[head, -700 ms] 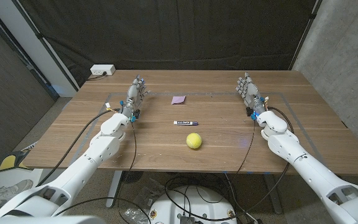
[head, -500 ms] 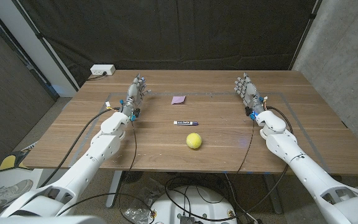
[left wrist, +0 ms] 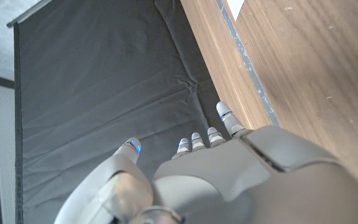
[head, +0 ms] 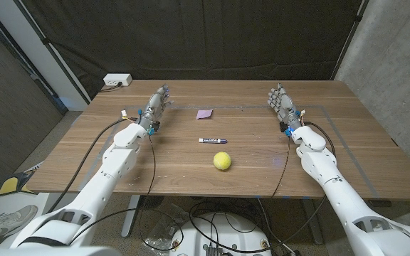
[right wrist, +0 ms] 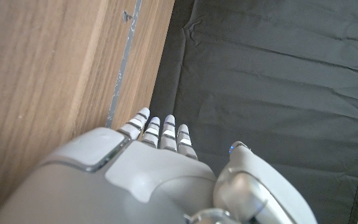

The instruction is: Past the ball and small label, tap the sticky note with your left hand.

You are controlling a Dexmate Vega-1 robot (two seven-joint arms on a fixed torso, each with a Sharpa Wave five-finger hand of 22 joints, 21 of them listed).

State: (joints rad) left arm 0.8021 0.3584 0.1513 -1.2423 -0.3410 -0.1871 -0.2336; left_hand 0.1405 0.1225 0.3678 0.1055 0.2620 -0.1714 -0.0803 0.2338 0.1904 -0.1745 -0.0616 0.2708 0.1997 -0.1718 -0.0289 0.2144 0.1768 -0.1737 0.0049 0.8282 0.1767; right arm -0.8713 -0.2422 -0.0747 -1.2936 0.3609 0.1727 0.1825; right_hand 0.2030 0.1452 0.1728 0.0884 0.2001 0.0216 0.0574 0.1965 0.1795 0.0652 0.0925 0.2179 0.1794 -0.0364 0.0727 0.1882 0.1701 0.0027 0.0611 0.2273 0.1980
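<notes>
A small purple sticky note [head: 204, 113] lies on the far middle of the wooden table [head: 233, 160]. Nearer me sits a small white marker with dark print [head: 211, 140], and nearer still a yellow ball [head: 222, 161]. My left hand [head: 155, 107] is at the far left, fingers stretched out and apart, holding nothing, left of the sticky note. From the left wrist, that hand [left wrist: 210, 168] points past the table's far edge toward the black curtain. My right hand [head: 282, 104] stands at the far right, fingers apart, holding nothing; its palm [right wrist: 148, 174] appears from the right wrist.
A white power strip [head: 117, 80] sits at the table's far left corner. A black curtain [head: 219, 35] hangs behind the table. Thin tape lines [head: 319, 108] mark a rectangle on the tabletop. Cables run along both forearms.
My left hand has shifted slightly forward and tilted toward the far right. My right hand has edged a little to the left.
</notes>
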